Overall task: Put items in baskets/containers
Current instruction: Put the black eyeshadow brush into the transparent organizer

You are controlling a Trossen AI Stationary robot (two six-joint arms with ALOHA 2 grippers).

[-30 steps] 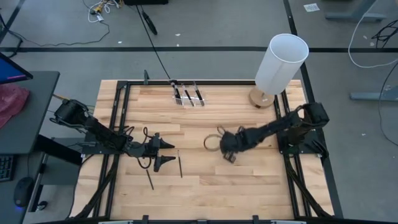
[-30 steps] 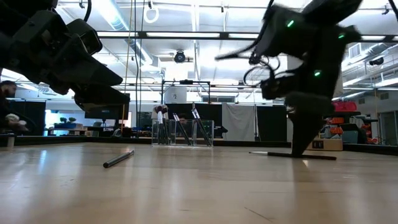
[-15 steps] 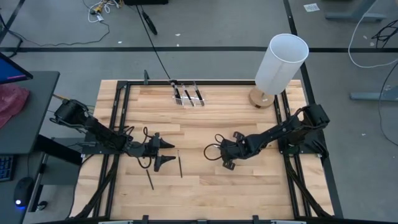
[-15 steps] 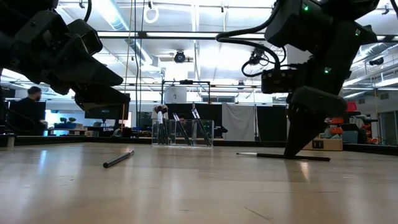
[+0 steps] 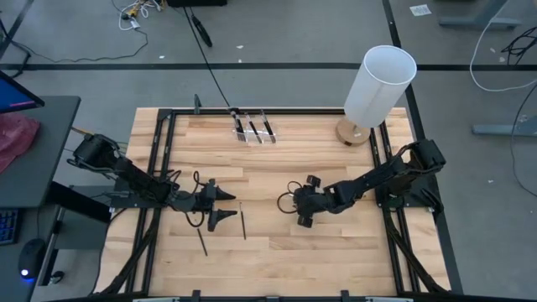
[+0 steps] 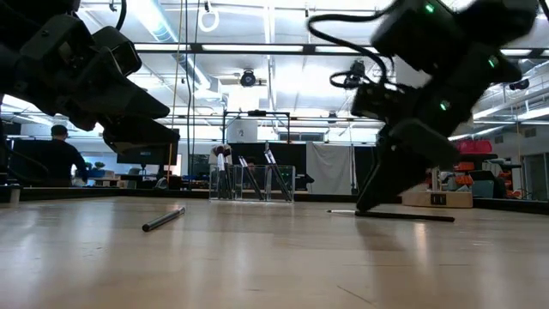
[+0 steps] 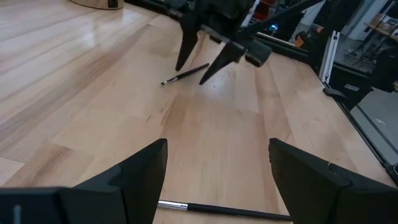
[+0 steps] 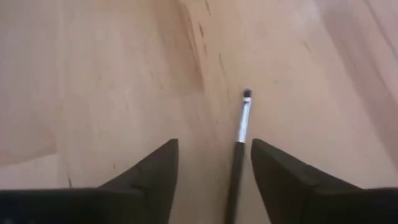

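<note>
One slim dark brush [image 8: 239, 146] lies flat on the wooden table, between the fingers of my right gripper [image 8: 214, 168], which is open and points steeply down near the table's middle [image 5: 304, 201]. I see no finger touching it. Two more brushes [image 5: 243, 225] [image 5: 202, 243] lie flat by my left gripper [image 5: 220, 205], which hangs open above the left half of the table; one of them [image 7: 224, 210] shows just below its fingers. The clear organiser box [image 5: 253, 127] stands at the far edge with several brushes leaning upright in it [image 6: 253, 182].
A tall white cylinder on a round wooden base [image 5: 379, 84] stands at the far right corner. A black metal frame [image 5: 159, 168] runs round the tabletop. Bare wood lies along the near edge. A person [image 6: 60, 159] shows in the room behind.
My right gripper has opened. It was shut with its tips down on the table by the brush, and its fingers now stand apart on either side of it. It has also tipped over somewhat. The brush lies on the table.
</note>
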